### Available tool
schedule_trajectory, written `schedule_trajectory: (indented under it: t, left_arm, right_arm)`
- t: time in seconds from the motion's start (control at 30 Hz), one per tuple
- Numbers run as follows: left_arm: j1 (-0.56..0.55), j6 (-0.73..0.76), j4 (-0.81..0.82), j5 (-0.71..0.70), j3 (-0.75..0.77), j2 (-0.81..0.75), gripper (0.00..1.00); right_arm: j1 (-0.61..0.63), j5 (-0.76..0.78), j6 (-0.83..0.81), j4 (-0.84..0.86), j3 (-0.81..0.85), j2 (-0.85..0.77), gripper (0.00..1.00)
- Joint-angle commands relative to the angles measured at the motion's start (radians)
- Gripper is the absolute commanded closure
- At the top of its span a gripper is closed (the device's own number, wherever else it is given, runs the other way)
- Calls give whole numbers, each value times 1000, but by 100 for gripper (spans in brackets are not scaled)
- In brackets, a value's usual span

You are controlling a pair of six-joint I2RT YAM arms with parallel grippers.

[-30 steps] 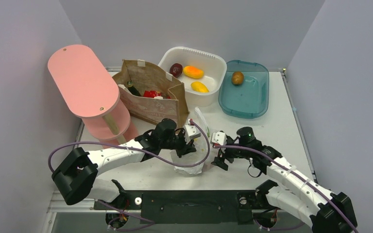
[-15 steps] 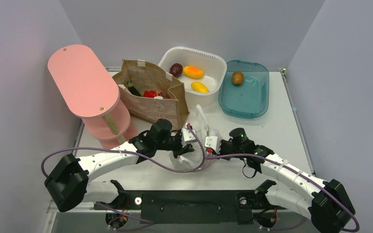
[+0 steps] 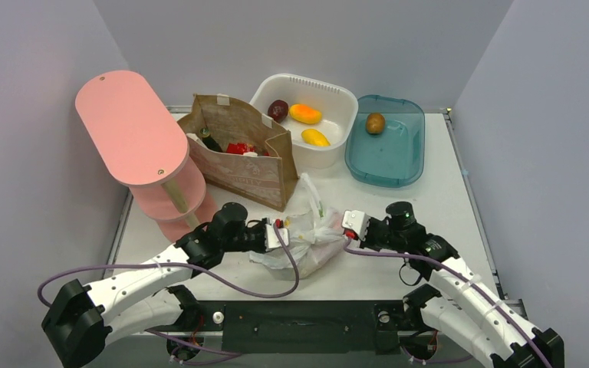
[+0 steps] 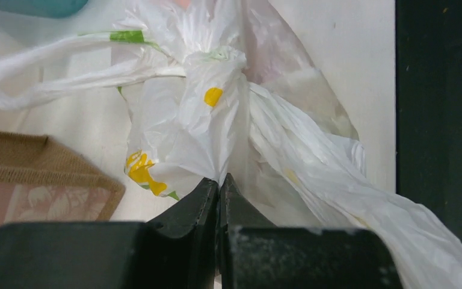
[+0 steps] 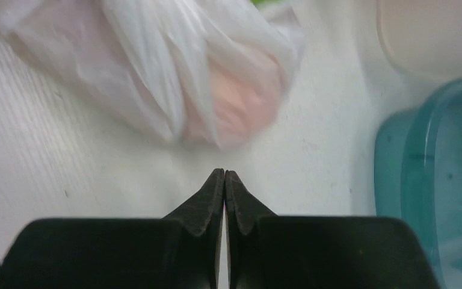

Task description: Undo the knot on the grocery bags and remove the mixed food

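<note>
Bag: the grocery bag (image 3: 307, 244) lay mid-table (image 3: 445, 207), near the front edge.
Left gripper (image 4: 219, 183): clenched on a fold below the knot (image 4: 215, 63).
Right gripper (image 5: 224, 176): pressed together, empty (bag just ahead).
Handling: thin, soft, probably slippery; best pinched at a handle (image 4: 48, 75) beside the knot.

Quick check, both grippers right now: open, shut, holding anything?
Left gripper: closed, pinching a fold of the grocery bag.
Right gripper: closed and empty; the bag lies just ahead of its tips, not touching.
</note>
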Motion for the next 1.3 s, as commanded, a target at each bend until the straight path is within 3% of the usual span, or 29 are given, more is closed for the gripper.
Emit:
schedule_trajectory:
  t: [0.0,0.23,0.3,0.33,0.4,0.5,0.6,0.73,1.13,1.27]
  left_arm:
    - [21,110,-105,-75,-42,-59,100]
    - [19,140,-91,-102,-53,-84,100]
    - [4,140,-94,-100,-39,-77,88]
    - [-3,147,-99,-103,-25,-74,70]
    - [-14,155,-110,-109,-4,-71,61]
    - [-19,162,-126,-90,42,-94,58]
    - [-29,202,-172,-31,104,-103,56]
    - [-77,255,-226,4,183,-42,56]
    - [-152,320,-83,-138,146,139,54]
    - [-151,320,-50,-201,128,172,54]
  right_arm:
    - [-77,70,-59,-160,18,-43,100]
    - [-82,4,-3,-188,59,-38,100]
    - [-71,-46,81,-180,107,-5,77]
    - [-51,-56,156,-177,145,33,59]
    - [-8,-75,255,-179,208,97,39]
    - [32,-114,368,-192,272,171,21]
    - [47,-127,521,-88,262,188,19]
    - [66,-126,586,30,214,219,22]
    - [103,-79,459,110,241,456,34]
    - [131,-66,409,47,295,549,38]
